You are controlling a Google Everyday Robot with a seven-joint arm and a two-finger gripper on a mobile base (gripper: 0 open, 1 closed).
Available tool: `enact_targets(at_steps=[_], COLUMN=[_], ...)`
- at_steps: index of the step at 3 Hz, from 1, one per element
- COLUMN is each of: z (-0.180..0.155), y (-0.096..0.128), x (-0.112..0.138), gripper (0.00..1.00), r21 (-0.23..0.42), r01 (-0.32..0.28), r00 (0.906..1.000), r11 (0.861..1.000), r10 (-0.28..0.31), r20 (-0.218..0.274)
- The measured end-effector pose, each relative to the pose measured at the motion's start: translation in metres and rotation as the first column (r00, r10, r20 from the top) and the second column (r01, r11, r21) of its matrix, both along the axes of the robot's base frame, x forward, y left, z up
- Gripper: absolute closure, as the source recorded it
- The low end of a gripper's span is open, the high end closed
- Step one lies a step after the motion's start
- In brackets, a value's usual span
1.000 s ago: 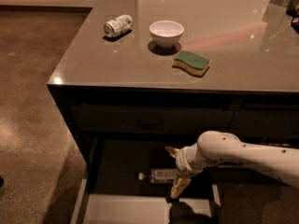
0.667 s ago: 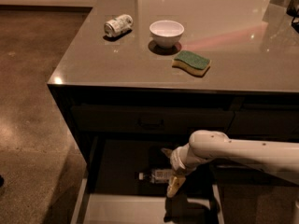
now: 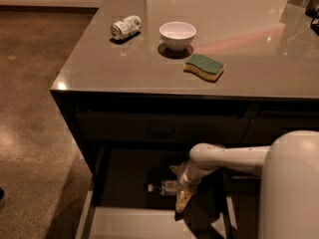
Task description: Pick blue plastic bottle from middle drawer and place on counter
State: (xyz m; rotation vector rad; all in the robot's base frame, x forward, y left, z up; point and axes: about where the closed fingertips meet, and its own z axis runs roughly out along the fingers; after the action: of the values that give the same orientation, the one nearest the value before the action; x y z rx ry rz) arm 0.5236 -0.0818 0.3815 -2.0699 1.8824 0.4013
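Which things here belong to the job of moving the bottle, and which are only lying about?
For the job: blue plastic bottle, lying in the open middle drawer; counter; gripper, down in that drawer at the bottle.

Only lying about: dented drink can, white bowl, green and yellow sponge, all on the counter.

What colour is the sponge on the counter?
Sponge: green top, yellow underside, camera view. The gripper is inside the middle drawer.
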Motion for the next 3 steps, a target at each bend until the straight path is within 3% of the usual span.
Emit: enact_targets(at_steps=[1,2,3], z=[-0.022,-0.023,-0.009], y=[-0.001,0.001,0.006], x=[0.003,0.004,0.003], gripper=[0.18,0.41,0.64], r21=[-0.006,0.031,0.135], r01=[0.009,0.016,0.019], r00=[0.9999,0.9999,0.9998], r11=[1.000,0.999,0.991], r10=[-0.009,-0.016,-0.019], r20=[-0.010,-0.002,0.002])
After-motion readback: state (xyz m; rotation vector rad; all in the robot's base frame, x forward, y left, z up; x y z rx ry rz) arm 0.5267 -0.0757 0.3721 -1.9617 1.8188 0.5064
